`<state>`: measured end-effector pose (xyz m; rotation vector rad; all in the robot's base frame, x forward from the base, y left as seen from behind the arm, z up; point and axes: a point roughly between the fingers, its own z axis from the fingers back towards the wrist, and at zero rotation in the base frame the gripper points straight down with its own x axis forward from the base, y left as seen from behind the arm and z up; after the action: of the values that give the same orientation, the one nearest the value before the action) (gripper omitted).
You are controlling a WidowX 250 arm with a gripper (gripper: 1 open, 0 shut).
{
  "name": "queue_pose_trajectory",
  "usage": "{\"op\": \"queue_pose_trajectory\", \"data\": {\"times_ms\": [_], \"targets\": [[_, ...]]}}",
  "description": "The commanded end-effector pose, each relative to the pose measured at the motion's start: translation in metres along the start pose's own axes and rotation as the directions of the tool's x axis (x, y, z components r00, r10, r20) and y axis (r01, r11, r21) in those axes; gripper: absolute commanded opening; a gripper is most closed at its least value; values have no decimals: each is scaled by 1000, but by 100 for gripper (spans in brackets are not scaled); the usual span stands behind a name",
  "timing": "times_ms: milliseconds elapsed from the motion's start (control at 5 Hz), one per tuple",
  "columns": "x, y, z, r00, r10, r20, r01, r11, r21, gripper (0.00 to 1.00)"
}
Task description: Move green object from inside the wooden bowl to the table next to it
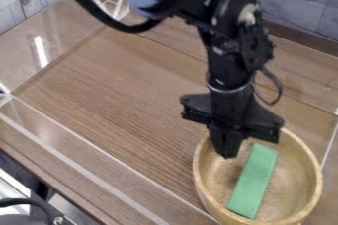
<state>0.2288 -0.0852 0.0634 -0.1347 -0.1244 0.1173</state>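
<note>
while the black gripper stands at the inner rim of the wooden bowl, its tips drawn together with nothing visible between them, the green object lies inside the bowl, just beside those tips, on the side nearer the right edge of the tabletop. it slants along the bowl's floor, one end toward the tabletop's far edge, the other toward the near one.

from its flat, straight-sided look i would judge it light and stiff, more like plastic or foam than anything fragile, though which of these i cannot tell. the broad face seems smooth, so it may slide or swivel if pinched off centre. the best hold is likely across its narrow width, near the middle, with one finger down each long side; taking it by an end would let the other end droop or catch the rim on the way out. the jaws would need to part first, and the curved wall leaves little room beside the lower end.
</note>
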Motion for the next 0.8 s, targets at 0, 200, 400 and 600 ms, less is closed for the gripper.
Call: {"op": "queue_pose_trajectory", "data": {"times_ms": [0,200,400,600], "targets": [[25,7,33,998,-25,65,27,999,-34,0],[35,14,36,996,-62,57,64,997,-33,0],[32,14,27,998,3,59,-2,1000,-17,0],[27,14,21,996,70,62,-70,998,-2,0]]}}
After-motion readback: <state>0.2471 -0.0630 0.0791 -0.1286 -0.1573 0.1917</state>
